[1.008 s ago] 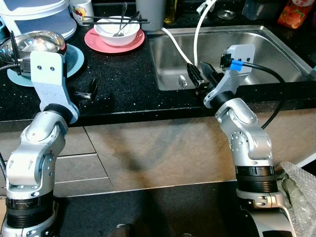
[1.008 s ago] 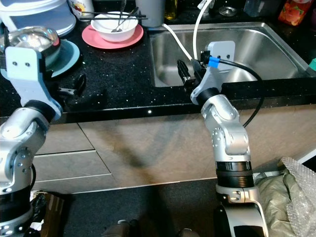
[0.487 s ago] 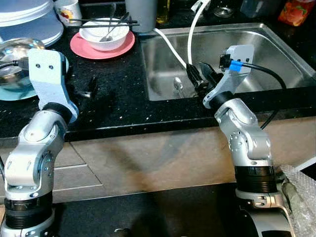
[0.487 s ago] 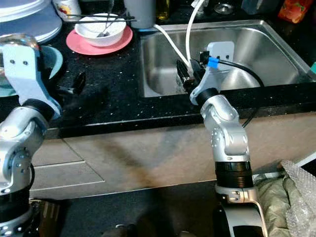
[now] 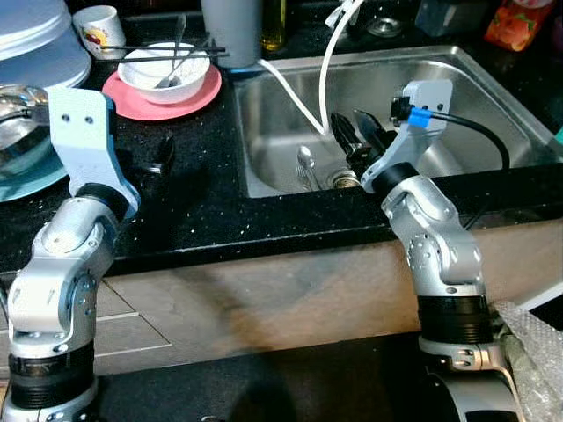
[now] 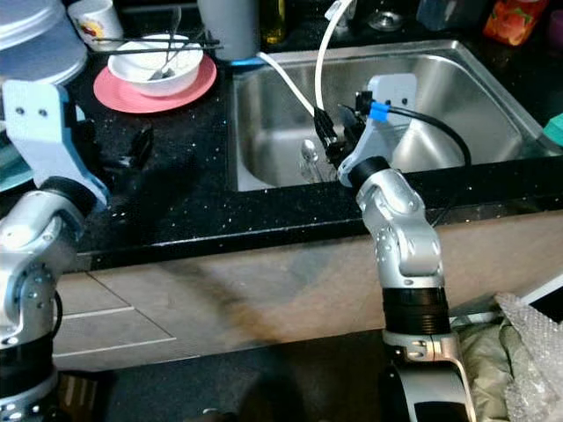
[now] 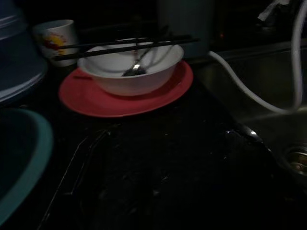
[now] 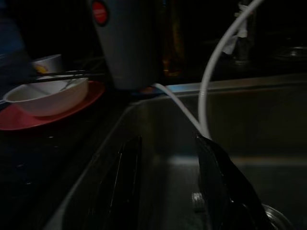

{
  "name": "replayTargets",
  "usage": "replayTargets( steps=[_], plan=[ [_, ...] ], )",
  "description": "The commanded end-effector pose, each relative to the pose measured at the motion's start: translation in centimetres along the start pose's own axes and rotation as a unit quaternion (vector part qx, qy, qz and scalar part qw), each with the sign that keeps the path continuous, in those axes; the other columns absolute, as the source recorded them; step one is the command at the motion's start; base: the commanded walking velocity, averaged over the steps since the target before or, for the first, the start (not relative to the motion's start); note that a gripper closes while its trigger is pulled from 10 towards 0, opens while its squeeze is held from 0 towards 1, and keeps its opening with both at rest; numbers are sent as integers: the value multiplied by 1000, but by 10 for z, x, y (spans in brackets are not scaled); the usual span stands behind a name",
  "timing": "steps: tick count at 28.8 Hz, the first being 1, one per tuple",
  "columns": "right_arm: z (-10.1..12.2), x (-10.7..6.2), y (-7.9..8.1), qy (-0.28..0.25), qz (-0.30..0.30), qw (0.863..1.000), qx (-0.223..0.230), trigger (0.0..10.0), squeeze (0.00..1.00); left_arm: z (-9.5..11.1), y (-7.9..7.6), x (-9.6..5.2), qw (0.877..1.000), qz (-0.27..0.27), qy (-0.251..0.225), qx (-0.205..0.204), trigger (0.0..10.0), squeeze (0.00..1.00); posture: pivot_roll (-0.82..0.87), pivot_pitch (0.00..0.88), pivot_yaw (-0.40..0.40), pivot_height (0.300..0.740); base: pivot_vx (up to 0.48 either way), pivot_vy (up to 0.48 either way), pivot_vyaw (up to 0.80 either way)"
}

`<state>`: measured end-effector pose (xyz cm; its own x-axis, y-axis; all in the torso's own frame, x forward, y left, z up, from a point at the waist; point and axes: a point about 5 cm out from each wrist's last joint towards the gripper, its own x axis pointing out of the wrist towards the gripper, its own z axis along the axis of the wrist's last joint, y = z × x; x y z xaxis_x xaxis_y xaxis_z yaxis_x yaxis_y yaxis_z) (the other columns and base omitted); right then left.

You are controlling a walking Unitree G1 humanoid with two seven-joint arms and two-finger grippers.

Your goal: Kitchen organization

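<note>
- Two black chopsticks [image 5: 167,48] laid across a white ceramic bowl [image 5: 164,73] with a metal spoon inside, seated on a round pink plate [image 5: 163,88] at the back of the black speckled tabletop [image 5: 193,185]; dishes untouched, so most of the tidying judged undone.
- Lying in the stainless steel sink [image 5: 493,97]: one metal spoon [image 5: 305,163] beside the drain, with a white hose [image 5: 327,53] curving down into the basin.
- Right pincer [image 5: 359,134] poised over the basin well above that spoon, black fingers spread, gripping nothing.
- Left pincer [image 5: 151,163] low over the tabletop near the pink plate; spread or pressed together, cannot tell.
- Further out: small printed white mug [image 5: 94,25], tall grey cylindrical container [image 5: 230,26], teal plate [image 5: 26,176] carrying a shiny steel bowl [image 5: 18,114] at the left edge.
- Likely next: collecting the sink spoon or the bowl set.
</note>
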<state>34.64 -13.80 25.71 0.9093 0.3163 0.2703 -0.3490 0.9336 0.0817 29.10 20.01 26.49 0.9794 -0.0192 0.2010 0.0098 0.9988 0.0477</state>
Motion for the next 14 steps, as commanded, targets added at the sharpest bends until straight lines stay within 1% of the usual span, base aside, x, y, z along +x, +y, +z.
replayTargets(
  steps=[1,14],
  plan=[
    [1,0,3,-2,6,1000,1,10000,0,2,1,-2,1000,-1,-8,-2,10000,0,60,126,-22,740,262,0,0],
    [2,1,3,-6,5,1000,3,10000,0,4,1,-2,1000,2,-15,-3,10000,0,61,125,-22,740,0,0,0]
  ],
)
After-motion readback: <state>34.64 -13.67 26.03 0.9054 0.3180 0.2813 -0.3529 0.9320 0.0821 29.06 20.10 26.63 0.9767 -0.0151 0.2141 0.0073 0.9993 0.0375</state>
